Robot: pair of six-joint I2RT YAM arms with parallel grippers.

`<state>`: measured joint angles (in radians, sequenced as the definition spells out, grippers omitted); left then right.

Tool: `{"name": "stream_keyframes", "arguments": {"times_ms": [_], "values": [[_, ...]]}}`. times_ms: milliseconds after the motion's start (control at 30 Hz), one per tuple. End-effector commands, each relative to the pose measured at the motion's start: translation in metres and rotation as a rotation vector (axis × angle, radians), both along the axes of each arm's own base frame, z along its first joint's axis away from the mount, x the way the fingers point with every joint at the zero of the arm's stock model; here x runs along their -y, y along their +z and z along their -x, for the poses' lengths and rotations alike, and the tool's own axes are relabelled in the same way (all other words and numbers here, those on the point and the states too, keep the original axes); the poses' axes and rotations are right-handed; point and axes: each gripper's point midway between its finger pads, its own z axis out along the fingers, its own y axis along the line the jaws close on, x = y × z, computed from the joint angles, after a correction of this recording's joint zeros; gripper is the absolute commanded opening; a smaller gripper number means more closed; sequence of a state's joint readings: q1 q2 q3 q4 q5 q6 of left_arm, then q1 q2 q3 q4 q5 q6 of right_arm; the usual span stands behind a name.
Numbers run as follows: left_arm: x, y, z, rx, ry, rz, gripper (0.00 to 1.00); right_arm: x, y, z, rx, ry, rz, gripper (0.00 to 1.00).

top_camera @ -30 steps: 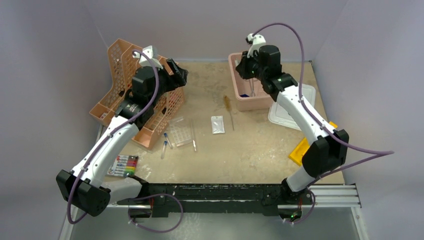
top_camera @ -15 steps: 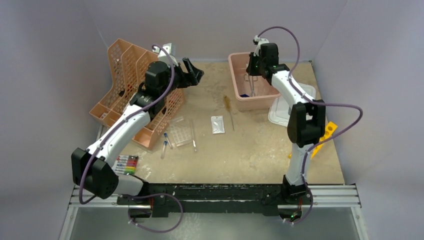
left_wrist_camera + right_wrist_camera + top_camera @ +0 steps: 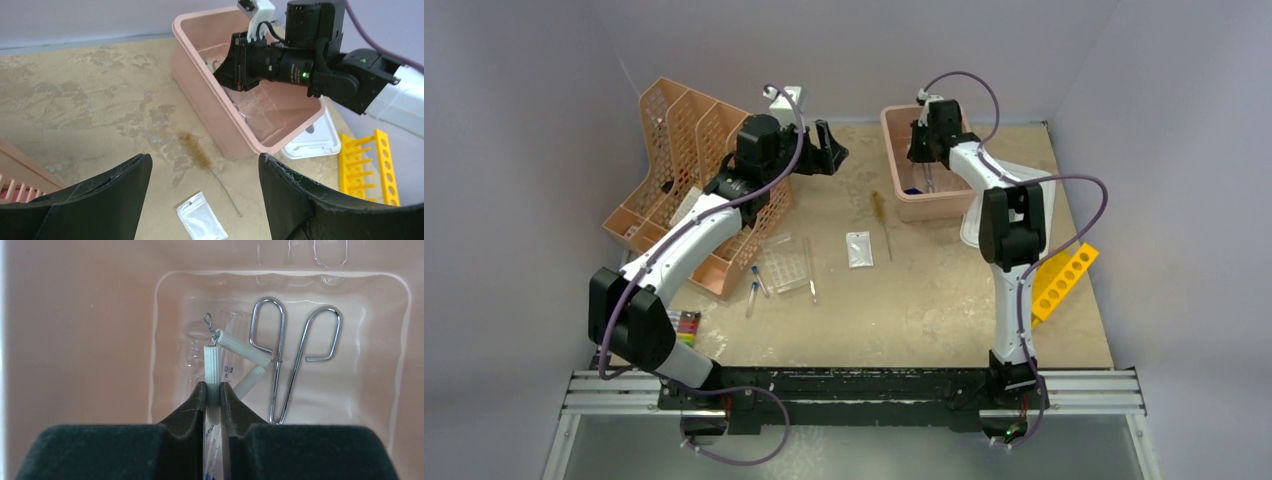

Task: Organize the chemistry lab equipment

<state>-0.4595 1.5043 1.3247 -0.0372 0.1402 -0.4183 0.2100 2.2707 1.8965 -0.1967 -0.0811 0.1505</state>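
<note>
**Lab tidy-up, right arm at the bin.** The right gripper (image 3: 213,395) was pictured inside the pink bin (image 3: 890,125). Its fingers were clamped on a white ribbed stick (image 3: 212,365), which was joined by a wire loop to a second stick. The step was judged to be the setting-down of this piece among the equipment already binned. A low, gentle release was called for, with the sticks laid beside, not across, the metal forceps (image 3: 298,360) and kept off the clear glassware (image 3: 190,350) beneath.

The left gripper (image 3: 204,161) was held over the back of the table, fingers wide apart with nothing between them. Left out on the table were a wire brush (image 3: 879,208), a small clear bag (image 3: 859,248), the clear tube rack (image 3: 786,268), blue-capped tubes (image 3: 753,290) and a glass rod (image 3: 812,284). The orange organiser (image 3: 674,150) stood just beside the left arm. The bin's walls were judged the closest obstacle for the right.
</note>
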Motion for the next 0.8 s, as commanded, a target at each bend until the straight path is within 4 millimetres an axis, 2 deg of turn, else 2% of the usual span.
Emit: {"name": "stream_keyframes", "arguments": {"times_ms": [0, 133, 233, 367, 567, 667, 767], "values": [[0.003, 0.02, -0.004, 0.069, -0.03, -0.033, 0.77, -0.007, 0.031, -0.018, 0.078, 0.014, -0.03, 0.1], [0.003, 0.016, -0.006, 0.056, -0.027, -0.047, 0.77, -0.014, 0.027, -0.016, 0.057, 0.041, -0.049, 0.19], [0.0, 0.013, -0.006, 0.045, -0.011, -0.061, 0.77, -0.017, 0.033, -0.015, 0.054, 0.037, -0.079, 0.29], [-0.008, 0.013, -0.008, 0.037, 0.032, -0.08, 0.77, -0.016, 0.046, -0.012, 0.067, 0.021, -0.09, 0.34], [-0.015, 0.015, -0.004, 0.027, 0.059, -0.087, 0.77, -0.014, 0.094, 0.003, 0.122, 0.015, -0.111, 0.34], [-0.017, 0.013, 0.0, 0.014, 0.066, -0.083, 0.77, -0.016, 0.119, 0.019, 0.145, 0.017, -0.115, 0.35], [-0.022, 0.011, 0.004, -0.001, 0.094, -0.072, 0.77, -0.023, 0.142, 0.046, 0.169, 0.039, -0.102, 0.36]]}}
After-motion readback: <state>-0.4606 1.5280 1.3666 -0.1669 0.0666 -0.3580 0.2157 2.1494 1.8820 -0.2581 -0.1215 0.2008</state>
